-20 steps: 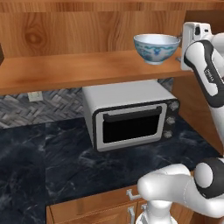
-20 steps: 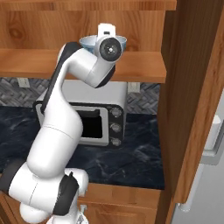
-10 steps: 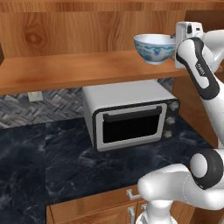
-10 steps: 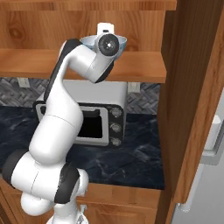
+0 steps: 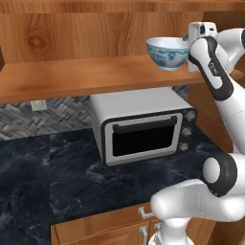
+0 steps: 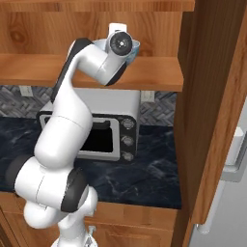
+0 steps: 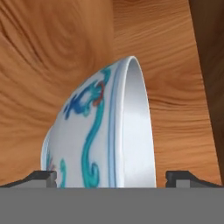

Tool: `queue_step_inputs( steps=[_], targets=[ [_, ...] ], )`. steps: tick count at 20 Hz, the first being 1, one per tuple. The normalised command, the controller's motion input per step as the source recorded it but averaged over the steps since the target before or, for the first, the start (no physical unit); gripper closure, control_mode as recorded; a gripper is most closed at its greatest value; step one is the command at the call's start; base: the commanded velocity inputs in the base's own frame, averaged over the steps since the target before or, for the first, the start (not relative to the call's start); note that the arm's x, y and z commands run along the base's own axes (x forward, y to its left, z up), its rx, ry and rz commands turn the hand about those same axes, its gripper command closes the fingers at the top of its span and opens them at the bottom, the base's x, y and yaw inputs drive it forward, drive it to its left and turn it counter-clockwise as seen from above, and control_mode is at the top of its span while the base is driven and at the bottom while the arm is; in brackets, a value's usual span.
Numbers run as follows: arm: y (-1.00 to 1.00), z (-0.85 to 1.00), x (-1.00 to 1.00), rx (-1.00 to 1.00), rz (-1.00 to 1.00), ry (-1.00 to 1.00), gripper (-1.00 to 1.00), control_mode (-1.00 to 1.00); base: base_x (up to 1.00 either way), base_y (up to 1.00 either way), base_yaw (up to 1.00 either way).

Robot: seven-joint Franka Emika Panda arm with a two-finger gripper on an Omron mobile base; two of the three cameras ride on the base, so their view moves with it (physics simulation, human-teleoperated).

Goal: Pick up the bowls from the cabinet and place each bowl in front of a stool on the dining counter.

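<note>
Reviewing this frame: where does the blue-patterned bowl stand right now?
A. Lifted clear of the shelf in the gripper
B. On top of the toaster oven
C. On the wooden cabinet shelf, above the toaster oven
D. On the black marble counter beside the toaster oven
C: the blue-patterned bowl rests on the cabinet shelf above the toaster oven, with the open gripper straddling it, not yet closed.

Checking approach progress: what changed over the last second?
The gripper moved left along the shelf toward the bowl; its open fingertips now stand either side of the bowl. Nothing gripped yet. The bowl, the toaster oven and the base stayed put.
</note>
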Motion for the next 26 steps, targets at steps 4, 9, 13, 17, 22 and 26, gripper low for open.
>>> queue_step_inputs(
  steps=[4,9,13,17,22,26],
  targets=[
    [0.00,-0.01,0.17,0.00,0.01,0.00,-1.00,-1.00,0.00,0.00,0.00],
    [0.00,0.00,0.00,0.00,0.00,0.00,-1.00,-1.00,0.00,0.00,0.00],
    [0.00,-0.06,0.00,0.00,0.00,0.03,1.00,-1.00,0.00,0.00,0.00],
    [0.00,-0.10,0.00,0.00,0.00,0.03,1.00,-1.00,0.00,0.00,0.00],
    [0.00,-0.08,0.00,0.00,0.00,0.01,1.00,-1.00,0.00,0.00,0.00],
    [0.00,-0.01,0.00,0.01,0.00,0.00,1.00,-1.00,0.00,0.00,0.00]
  ],
)
